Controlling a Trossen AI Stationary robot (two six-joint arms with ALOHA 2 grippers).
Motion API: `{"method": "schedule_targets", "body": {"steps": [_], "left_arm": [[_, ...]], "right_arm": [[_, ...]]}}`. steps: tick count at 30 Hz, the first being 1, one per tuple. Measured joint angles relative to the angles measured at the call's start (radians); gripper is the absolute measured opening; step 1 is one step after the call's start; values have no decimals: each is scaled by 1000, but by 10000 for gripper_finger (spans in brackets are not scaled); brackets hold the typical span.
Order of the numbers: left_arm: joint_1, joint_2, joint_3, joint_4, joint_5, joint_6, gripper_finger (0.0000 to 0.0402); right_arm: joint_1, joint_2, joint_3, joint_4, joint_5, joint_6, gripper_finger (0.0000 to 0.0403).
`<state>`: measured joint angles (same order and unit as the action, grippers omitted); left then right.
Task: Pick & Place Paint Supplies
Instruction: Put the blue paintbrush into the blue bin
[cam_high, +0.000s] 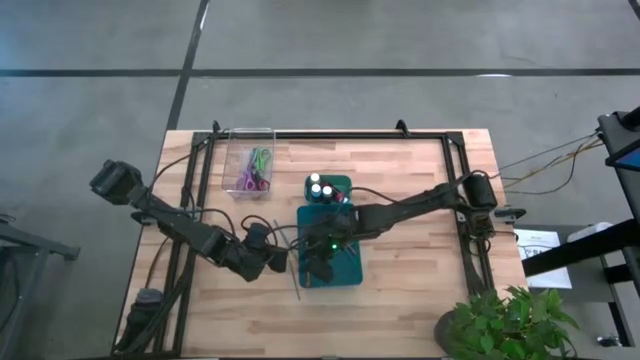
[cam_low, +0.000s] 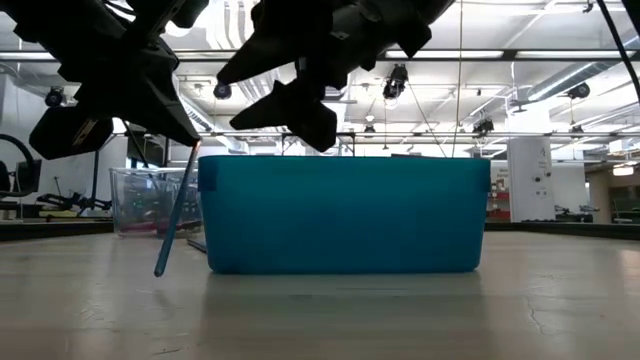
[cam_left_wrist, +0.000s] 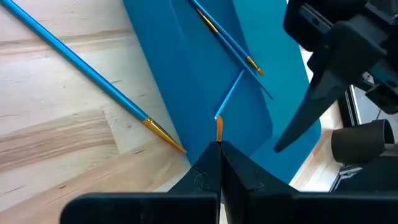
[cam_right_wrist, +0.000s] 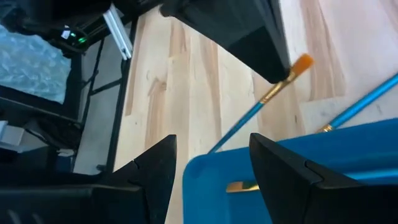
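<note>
My left gripper (cam_left_wrist: 219, 146) is shut on a thin blue brush (cam_left_wrist: 231, 92) beside the teal tray's (cam_high: 350, 268) left wall. The brush hangs slanting outside the tray (cam_low: 340, 215) in the low view. My right gripper (cam_right_wrist: 211, 163) is open above the tray's near left corner (cam_high: 318, 262) and touches nothing. A second blue brush (cam_left_wrist: 93, 68) lies on the table with its bristle end against the tray wall. A third brush (cam_left_wrist: 229, 38) lies inside the tray. Small paint bottles (cam_high: 320, 186) stand in a smaller teal holder just beyond the tray's far end. My left gripper pinches the brush between its two fingertips at the gold ferrule (cam_right_wrist: 278, 89), just below the orange bristles (cam_right_wrist: 303, 62), which stick out past the fingers. The blue handle (cam_low: 175, 215) hangs tilted below the fingers. Its free end (cam_low: 158, 271) is at table height; whether it touches, I cannot tell.
A clear plastic box (cam_high: 250, 168) with green and purple scissors (cam_high: 258, 170) stands toward the far left of the table. A potted plant (cam_high: 510, 320) sits off the near right corner. Bare wood lies right of the tray.
</note>
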<state>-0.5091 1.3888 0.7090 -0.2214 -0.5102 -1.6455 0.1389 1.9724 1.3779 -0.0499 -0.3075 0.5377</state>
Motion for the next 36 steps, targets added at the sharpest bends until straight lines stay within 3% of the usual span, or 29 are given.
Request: {"method": "schedule_targets", "body": {"steps": [36], "left_arm": [[0, -9, 0, 24, -46, 27, 0]], "right_arm": [[-59, 41, 0, 83, 47, 6, 198]]}}
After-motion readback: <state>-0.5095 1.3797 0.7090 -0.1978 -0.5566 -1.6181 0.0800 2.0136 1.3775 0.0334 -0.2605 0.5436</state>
